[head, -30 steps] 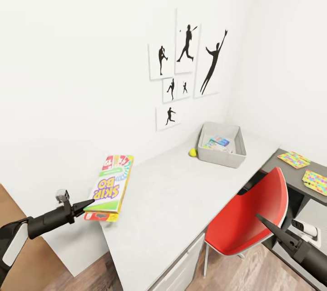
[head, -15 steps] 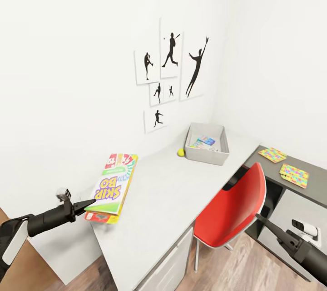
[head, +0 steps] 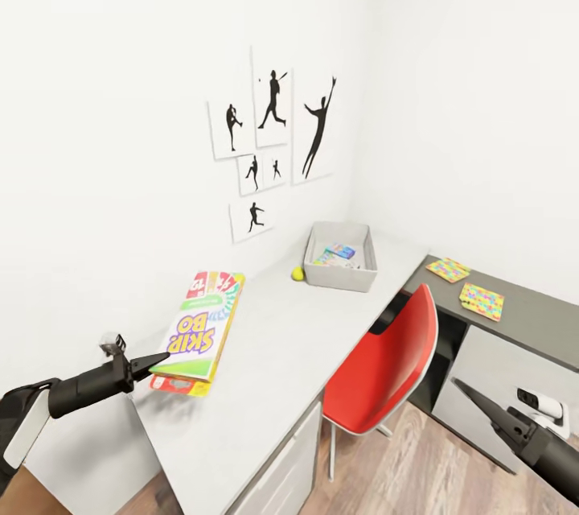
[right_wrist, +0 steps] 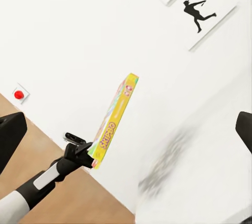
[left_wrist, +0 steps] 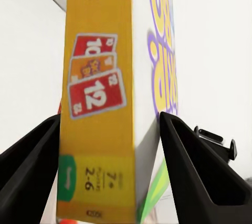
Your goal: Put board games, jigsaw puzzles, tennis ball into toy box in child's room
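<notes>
Since a second ago, camera swung right; nothing shifted on the desk (head: 265, 370). Farther along: grey toy box (head: 342, 257) holding one game, ball (head: 297, 274) just beside it, two puzzles (head: 465, 283) on the dark section. Left claw (head: 161, 360) clamped on the Skip-Bo game box (head: 199, 326). Right claw (head: 466, 392): open and empty.

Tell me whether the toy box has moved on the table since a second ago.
No. The toy box sits just as close to the tennis ball, under the same wall pictures; the whole view shifted, so the camera moved.
</notes>
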Motion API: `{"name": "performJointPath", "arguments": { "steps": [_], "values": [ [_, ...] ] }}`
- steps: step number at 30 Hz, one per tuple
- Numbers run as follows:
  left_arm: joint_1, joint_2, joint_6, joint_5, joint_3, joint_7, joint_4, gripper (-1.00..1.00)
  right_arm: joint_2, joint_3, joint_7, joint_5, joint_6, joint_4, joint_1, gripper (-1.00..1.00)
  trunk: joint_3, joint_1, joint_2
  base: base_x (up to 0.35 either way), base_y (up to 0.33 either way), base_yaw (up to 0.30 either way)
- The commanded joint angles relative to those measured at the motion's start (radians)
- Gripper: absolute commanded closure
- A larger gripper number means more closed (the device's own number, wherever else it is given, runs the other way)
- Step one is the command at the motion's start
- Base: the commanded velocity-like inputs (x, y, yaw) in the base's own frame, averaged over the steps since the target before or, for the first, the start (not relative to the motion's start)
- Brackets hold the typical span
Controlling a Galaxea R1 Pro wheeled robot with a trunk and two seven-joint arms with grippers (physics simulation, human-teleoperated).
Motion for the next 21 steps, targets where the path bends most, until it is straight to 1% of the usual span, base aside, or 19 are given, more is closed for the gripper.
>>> {"name": "performJointPath", "arguments": {
  "steps": [1, 21],
  "values": [
    [0.000, 0.000, 0.008, 0.005, 0.000, 0.000, -0.002, 1.00, 0.000, -0.001, 0.002, -0.002, 0.009, 0.000, -0.001, -1.00, 0.003, -0.004, 0.006, 0.000, 0.000, -0.204],
    [0.001, 0.001, 0.017, 0.005, -0.001, -0.001, -0.011, 1.00, -0.013, -0.007, 0.003, -0.009, 0.011, 0.001, -0.001, -1.00, 0.090, -0.080, 0.146, 0.000, 0.000, -0.204]
  ]
}}
